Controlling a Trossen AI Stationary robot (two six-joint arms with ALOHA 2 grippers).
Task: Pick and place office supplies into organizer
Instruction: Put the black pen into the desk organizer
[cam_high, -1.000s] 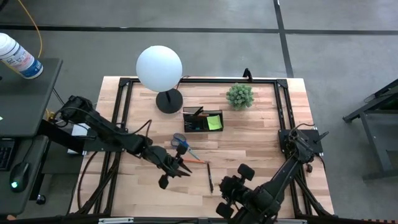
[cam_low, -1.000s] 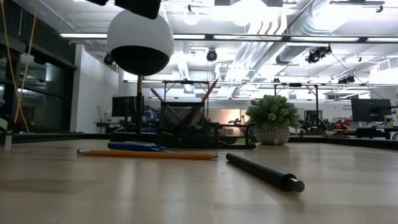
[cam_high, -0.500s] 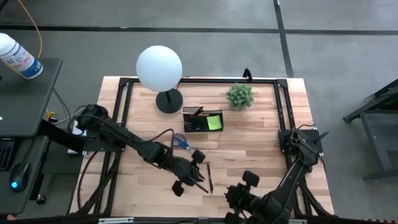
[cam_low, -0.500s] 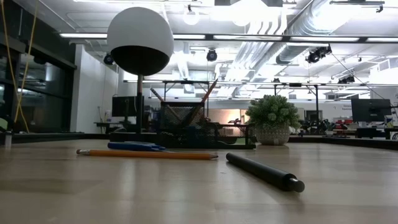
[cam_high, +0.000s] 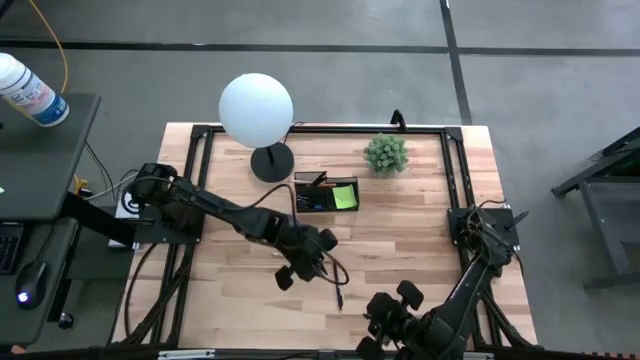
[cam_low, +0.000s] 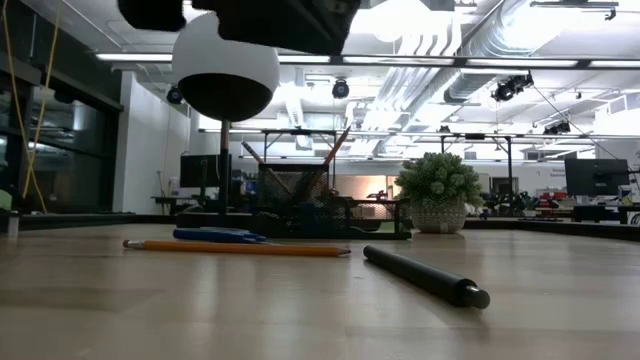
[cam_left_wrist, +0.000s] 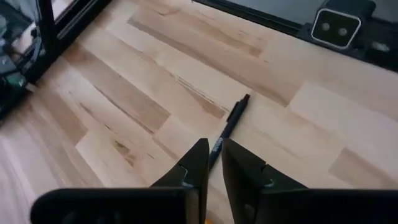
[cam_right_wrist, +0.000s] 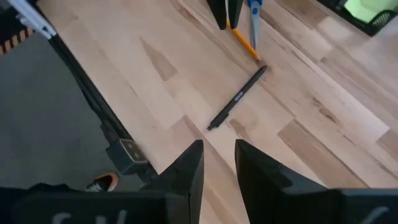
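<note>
Black pen (cam_left_wrist: 227, 124) lies flat on the table (cam_high: 420, 230), just ahead of my left gripper (cam_left_wrist: 212, 163), which hovers above it with nothing between its fingers. They stand only a narrow slot apart, barely wider than the pen as far as I can judge. An orange pencil (cam_low: 235, 248) and blue scissors (cam_low: 220, 236) lie close beside the pen, on its side toward the organizer (cam_high: 326, 193); from my right wrist camera the pencil tip nearly meets the pen's end. The organizer sits toward the back by the lamp (cam_high: 256, 110), with a green pad (cam_high: 344, 196) already in one compartment. My right gripper (cam_right_wrist: 219, 163) waits at the table's near edge, also slightly parted and empty.

My worry is that narrow gap. If I drop onto the pen like this, a fingertip may land on top of the barrel instead of straddling it, and the round body will likely roll or skid away across the smooth wood. I judge I should open wider before descending.

Alignment is less of a risk. The pen runs roughly along the slot between the fingers rather than across it, so closing now could pinch it lengthwise or miss it entirely.

With the pencil and scissors so close, a sloppy descent could also nudge them and scatter things further.
</note>
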